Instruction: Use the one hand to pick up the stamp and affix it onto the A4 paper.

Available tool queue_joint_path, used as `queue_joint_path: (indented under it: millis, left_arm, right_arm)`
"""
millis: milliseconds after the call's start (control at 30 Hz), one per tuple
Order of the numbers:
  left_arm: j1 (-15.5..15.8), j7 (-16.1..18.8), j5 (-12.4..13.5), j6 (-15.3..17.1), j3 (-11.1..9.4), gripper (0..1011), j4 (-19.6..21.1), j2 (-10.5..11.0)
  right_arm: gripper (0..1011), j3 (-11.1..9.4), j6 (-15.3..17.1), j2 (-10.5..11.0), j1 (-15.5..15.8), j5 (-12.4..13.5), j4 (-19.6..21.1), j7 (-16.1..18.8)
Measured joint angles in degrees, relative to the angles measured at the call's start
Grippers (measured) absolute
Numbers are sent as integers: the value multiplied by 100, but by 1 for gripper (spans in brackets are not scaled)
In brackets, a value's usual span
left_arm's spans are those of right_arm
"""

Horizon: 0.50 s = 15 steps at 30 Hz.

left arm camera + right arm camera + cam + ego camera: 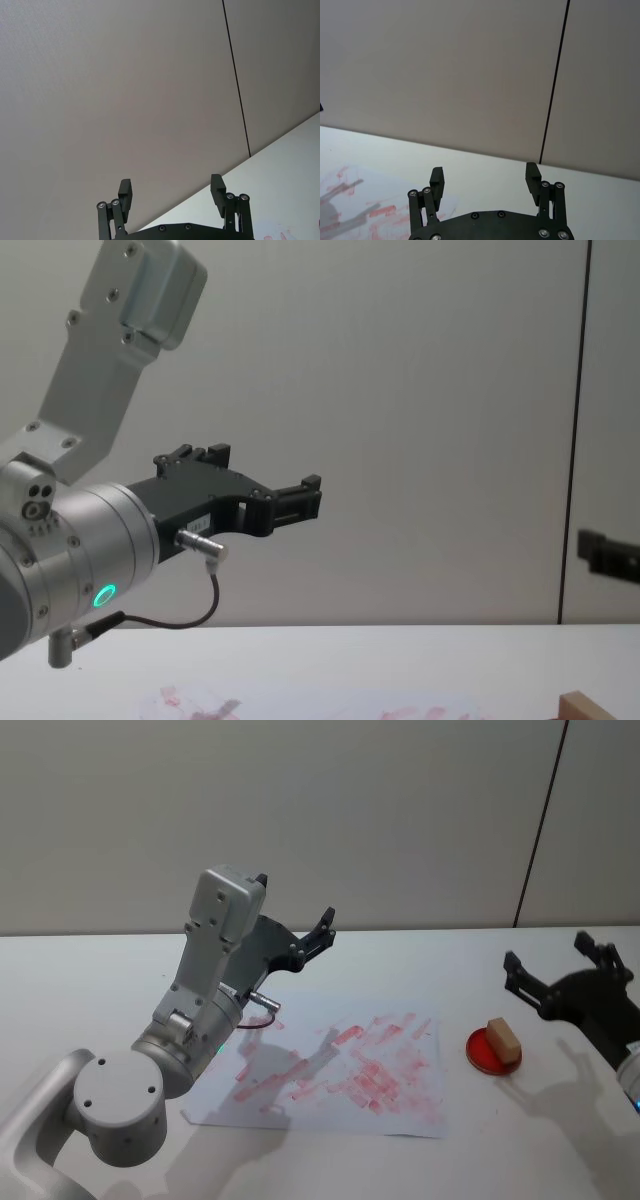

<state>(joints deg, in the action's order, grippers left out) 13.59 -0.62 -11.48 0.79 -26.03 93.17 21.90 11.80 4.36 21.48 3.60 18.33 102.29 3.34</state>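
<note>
left end effector (170, 186) raised, jaws apart | right end effector (485, 172) raised, jaws apart

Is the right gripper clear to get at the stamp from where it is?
Probably yes. The right gripper hangs open well above the level of the stamp and slightly to its right. The stamp sits on a red pad, and nothing lies between gripper and stamp.
</note>
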Motion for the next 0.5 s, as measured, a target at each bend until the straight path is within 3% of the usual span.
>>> queue_joint_path:
  millis: [133, 200, 500]
  left_arm:
    - [0, 0, 0, 0, 0, 1001, 0, 0]
    - [0, 0, 0, 0, 0, 1001, 0, 0]
    - [0, 0, 0, 0, 0, 1001, 0, 0]
  right_arm:
    - [1001, -21, 128, 50, 74, 45, 6, -14]
    - [1001, -35, 357, 88, 131, 80, -23, -16]
    - [1001, 11, 711, 17, 74, 27, -274, 25]
